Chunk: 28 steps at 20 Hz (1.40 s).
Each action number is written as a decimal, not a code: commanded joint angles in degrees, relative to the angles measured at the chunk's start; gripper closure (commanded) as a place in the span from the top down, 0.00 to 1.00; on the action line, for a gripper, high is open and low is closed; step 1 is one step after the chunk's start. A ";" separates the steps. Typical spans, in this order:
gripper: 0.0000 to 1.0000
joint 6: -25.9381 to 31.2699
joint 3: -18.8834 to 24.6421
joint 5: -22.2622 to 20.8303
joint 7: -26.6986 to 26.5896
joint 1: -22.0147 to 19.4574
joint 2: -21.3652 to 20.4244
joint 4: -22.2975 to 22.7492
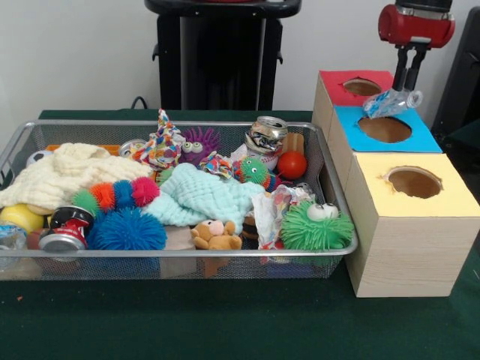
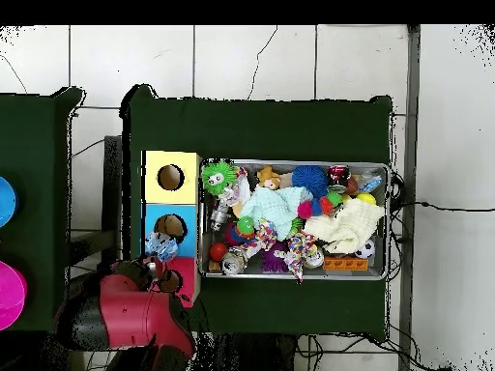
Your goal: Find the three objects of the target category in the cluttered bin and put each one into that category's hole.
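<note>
Item in transit: one crumpled clear plastic bottle [image 1: 393, 103], pinched between the closed fingers of the gripper [image 1: 409, 88] and hanging just above the blue-topped box [image 1: 420, 137], at the 12 o'clock edge of its hole [image 1: 385, 129] in the front view. The overhead view shows the same bottle [image 2: 160, 247] between the blue hole [image 2: 171, 226] and the red-topped box [image 2: 184, 282]. Receptacles: three boxes in a row beside the bin, the red-topped box [image 1: 334, 92], the blue and a yellow-topped box [image 1: 457, 201]; the holes look empty as far as can be seen. Source: wire mesh bin [image 1: 187, 255], still crowded. Contents noted: a crushed drink can [image 1: 265, 135] at 1 o'clock, a red can [image 1: 66, 229] at 8 o'clock, another clear crumpled item [image 1: 10, 237] at the 9 o'clock edge, a green spiky ball with eyes [image 1: 316, 226] at 4 o'clock, a blue spiky ball [image 1: 126, 229], a teddy bear [image 1: 214, 235], a mint cloth [image 1: 207, 196], a cream cloth [image 1: 64, 174], a red ball [image 1: 292, 165]. Progress, as judged: this bottle is about to be dropped but not yet released; how many targets are already deposited cannot be told, and further searching of the bin probably remains.
</note>
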 commanded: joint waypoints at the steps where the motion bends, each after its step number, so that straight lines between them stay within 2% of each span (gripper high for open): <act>1: 0.00 3.27 1.16 3.18 14.37 -0.05 4.23 -3.97; 8: 0.00 4.52 1.34 3.37 13.03 -0.79 5.88 -6.76; 18: 0.00 7.75 -0.21 3.64 13.38 1.63 7.53 -9.21; 19: 1.00 7.64 -0.13 3.69 13.26 1.69 7.54 -9.37; 28: 1.00 5.55 0.77 3.83 13.00 0.25 7.29 -8.52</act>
